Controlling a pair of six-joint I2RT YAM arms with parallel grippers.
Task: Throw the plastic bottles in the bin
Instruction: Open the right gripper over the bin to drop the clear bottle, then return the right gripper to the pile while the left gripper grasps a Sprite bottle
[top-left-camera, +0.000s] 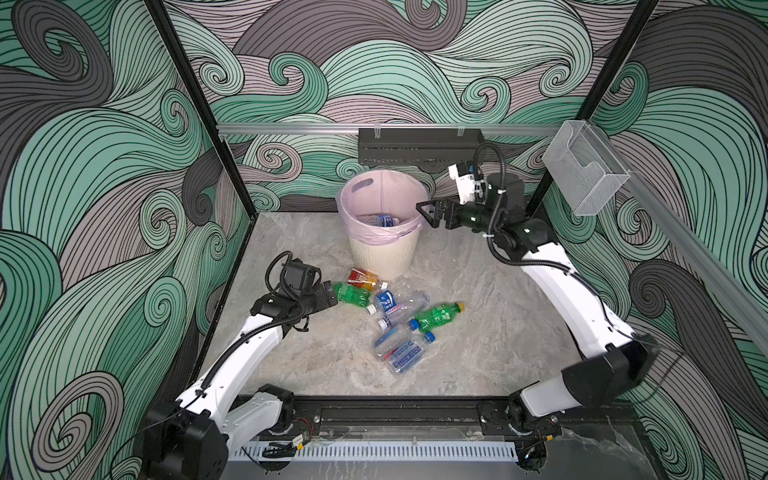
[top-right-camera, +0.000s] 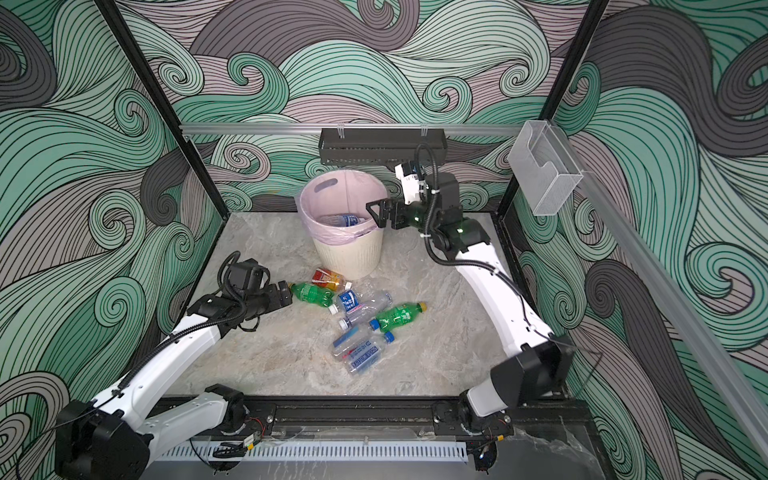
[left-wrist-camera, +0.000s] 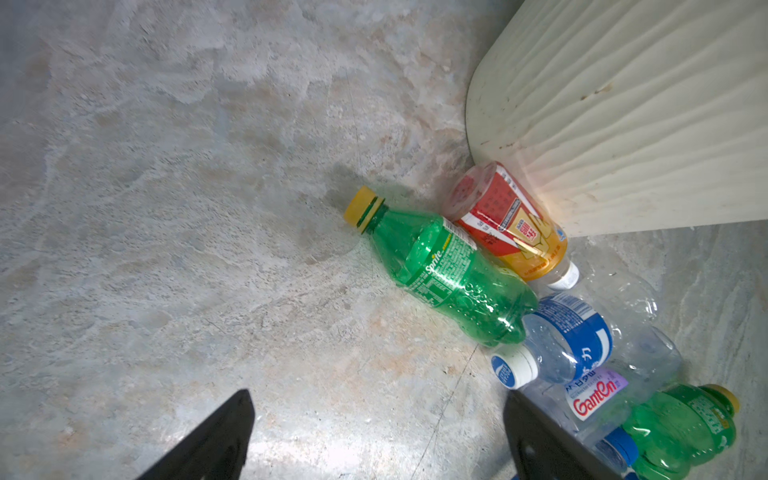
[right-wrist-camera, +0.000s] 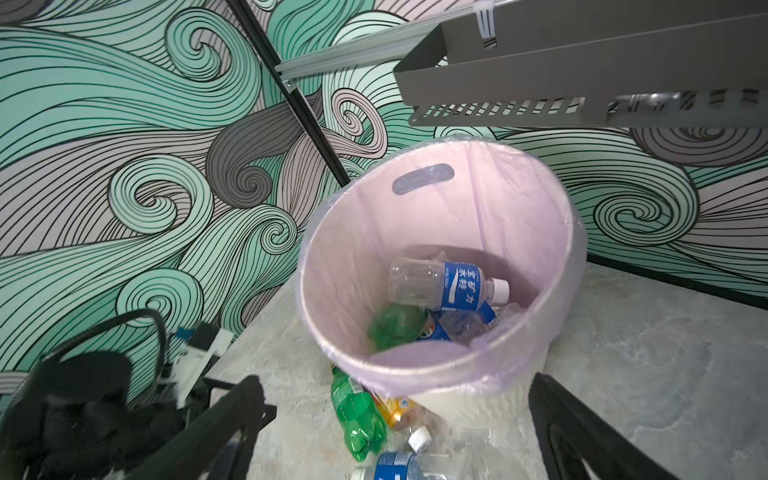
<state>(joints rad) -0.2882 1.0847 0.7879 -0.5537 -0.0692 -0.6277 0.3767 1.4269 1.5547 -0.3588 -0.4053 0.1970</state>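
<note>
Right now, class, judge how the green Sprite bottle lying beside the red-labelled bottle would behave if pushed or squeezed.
The green Sprite bottle looks empty, so probably light. Lying on its round side on the smooth tabletop, it may roll when pushed. Its thin, glossy plastic would likely flex, perhaps slip, under a squeeze.

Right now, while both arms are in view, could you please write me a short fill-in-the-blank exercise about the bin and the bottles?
1. The bin is lined with a ____ bag.
2. The right gripper hovers by the bin's rim with its jaws ____.
3. The green bottle nearest the left gripper has a ____ cap.
4. The topmost clear bottle inside the bin wears a ____ label.
Missing words: pink; open; yellow; blue.
</note>
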